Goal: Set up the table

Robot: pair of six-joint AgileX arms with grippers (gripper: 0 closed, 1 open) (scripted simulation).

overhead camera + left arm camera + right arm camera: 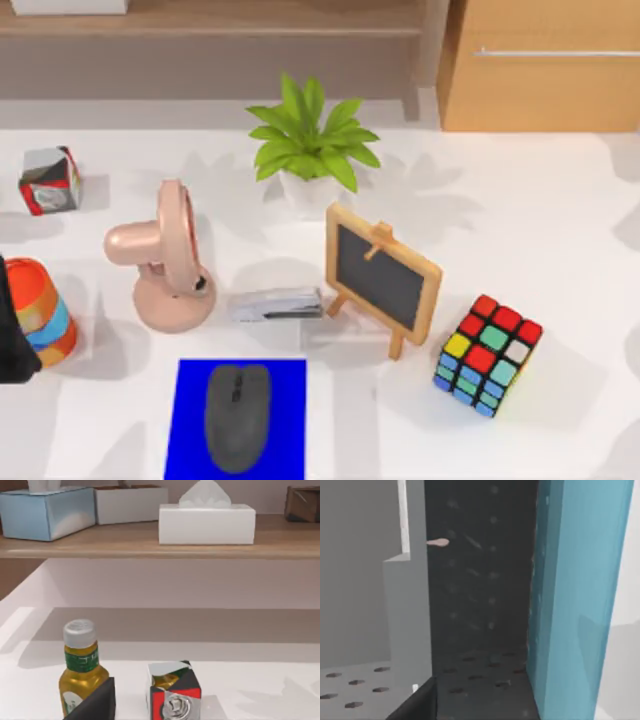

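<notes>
The white table [560, 230] spans nearly the whole top view, running from the wooden shelf [220, 18] and light-wood cabinet [540, 70] at the back down to the near edge. The left arm's gripper [12, 330] enters at the table's left edge as a dark shape just beside an orange striped cup [45, 310], low over the tabletop; I cannot tell how its fingers are set. In the left wrist view a dark finger [97, 705] stands in front of a yellow bottle [80, 675] and a small red-and-silver cube [172, 692].

On the table, from larger to smaller: a green potted plant [310, 140] at the back centre, a small chalkboard easel [382, 275] right of centre, a pink desk fan [165, 260] on the left, a blue mat [190, 420] at the front carrying a grey mouse [238, 415], a colourful puzzle cube [487, 355] toward the right, a silver stapler [278, 303] between fan and easel, and the small cube [50, 180] at the far left.

The right wrist view shows dark and teal panels close up.
</notes>
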